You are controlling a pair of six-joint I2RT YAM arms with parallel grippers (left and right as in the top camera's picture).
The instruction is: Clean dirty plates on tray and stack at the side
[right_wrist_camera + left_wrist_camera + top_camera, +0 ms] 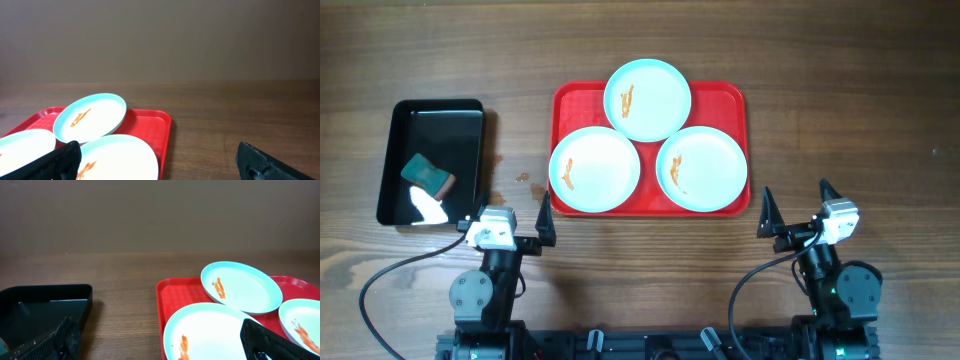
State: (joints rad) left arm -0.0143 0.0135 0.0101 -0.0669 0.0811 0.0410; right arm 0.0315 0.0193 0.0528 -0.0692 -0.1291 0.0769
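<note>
Three pale blue plates lie on the red tray (728,97): a far plate (647,99), a near left plate (594,170) and a near right plate (701,168). Each carries a small orange smear. The far plate rests partly on the two near ones. My left gripper (510,222) is open and empty, near the tray's front left corner. My right gripper (797,210) is open and empty, just right of the tray's front right corner. The left wrist view shows the tray (170,292) and the near left plate (210,330). The right wrist view shows the near right plate (125,157).
A black rectangular tray (398,135) stands left of the red tray and holds a teal sponge (427,174). A few small orange spots (523,179) mark the wooden table between the trays.
</note>
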